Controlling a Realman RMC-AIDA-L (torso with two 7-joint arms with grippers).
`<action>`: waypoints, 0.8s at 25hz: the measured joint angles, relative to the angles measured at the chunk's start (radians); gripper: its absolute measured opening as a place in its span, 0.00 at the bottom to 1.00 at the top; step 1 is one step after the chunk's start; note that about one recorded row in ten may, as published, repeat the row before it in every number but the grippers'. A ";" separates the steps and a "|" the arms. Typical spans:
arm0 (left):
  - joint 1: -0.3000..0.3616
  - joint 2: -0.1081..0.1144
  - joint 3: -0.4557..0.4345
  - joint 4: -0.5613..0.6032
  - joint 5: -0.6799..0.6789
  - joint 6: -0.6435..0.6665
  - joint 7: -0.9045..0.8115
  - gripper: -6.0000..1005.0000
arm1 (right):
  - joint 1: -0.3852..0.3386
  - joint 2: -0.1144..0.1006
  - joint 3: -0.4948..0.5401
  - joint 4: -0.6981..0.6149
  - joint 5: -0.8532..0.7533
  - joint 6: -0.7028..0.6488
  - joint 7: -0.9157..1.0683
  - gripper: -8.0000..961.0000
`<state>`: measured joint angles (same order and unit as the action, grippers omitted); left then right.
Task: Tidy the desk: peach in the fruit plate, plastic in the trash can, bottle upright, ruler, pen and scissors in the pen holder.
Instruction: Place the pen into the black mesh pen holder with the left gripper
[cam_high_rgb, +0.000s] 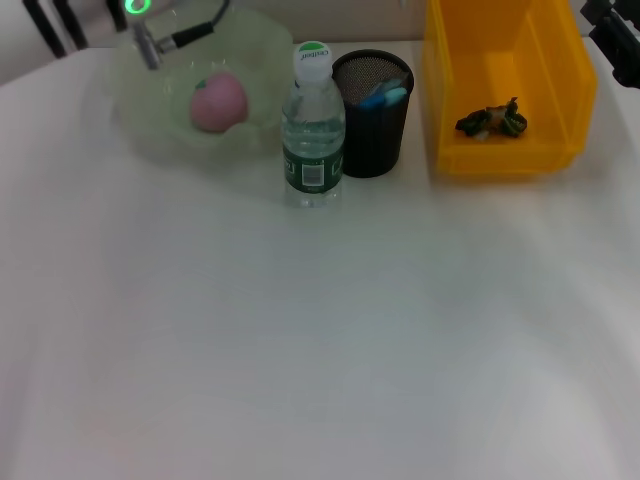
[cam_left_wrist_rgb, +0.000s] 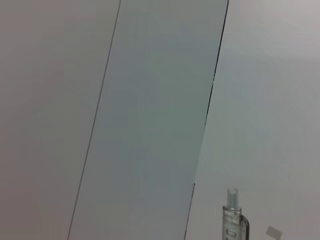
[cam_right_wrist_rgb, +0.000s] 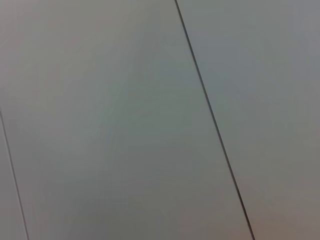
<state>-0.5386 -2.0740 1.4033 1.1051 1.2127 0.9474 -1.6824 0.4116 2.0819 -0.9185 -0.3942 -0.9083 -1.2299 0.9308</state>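
Your bench (cam_high_rgb: 320, 350) looks smooth, matt white. The plate (cam_high_rgb: 150, 130) is translucent pale green plastic with a soft sheen; the peach (cam_high_rgb: 218, 102) in it looks matt pink. You see clear, glossy plastic on the bottle (cam_high_rgb: 313, 130), with a dark green label. The holder (cam_high_rgb: 372, 115) is black metal mesh. The bin (cam_high_rgb: 505, 85) is smooth, bright yellow plastic.

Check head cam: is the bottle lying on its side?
No, the bottle stands upright on the desk, white cap up, beside the pen holder.
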 joint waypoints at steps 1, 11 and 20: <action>-0.018 -0.001 0.000 -0.033 -0.013 0.000 0.025 0.14 | -0.001 0.000 -0.001 0.000 0.000 -0.001 0.000 0.52; -0.121 -0.004 0.000 -0.227 -0.104 -0.005 0.231 0.14 | -0.004 -0.002 -0.034 -0.006 -0.013 -0.026 0.009 0.52; -0.167 -0.005 0.019 -0.377 -0.234 -0.009 0.425 0.14 | 0.000 -0.002 -0.047 -0.009 -0.030 -0.043 0.031 0.52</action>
<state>-0.7058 -2.0795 1.4226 0.7280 0.9784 0.9389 -1.2578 0.4113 2.0800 -0.9657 -0.4031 -0.9381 -1.2733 0.9622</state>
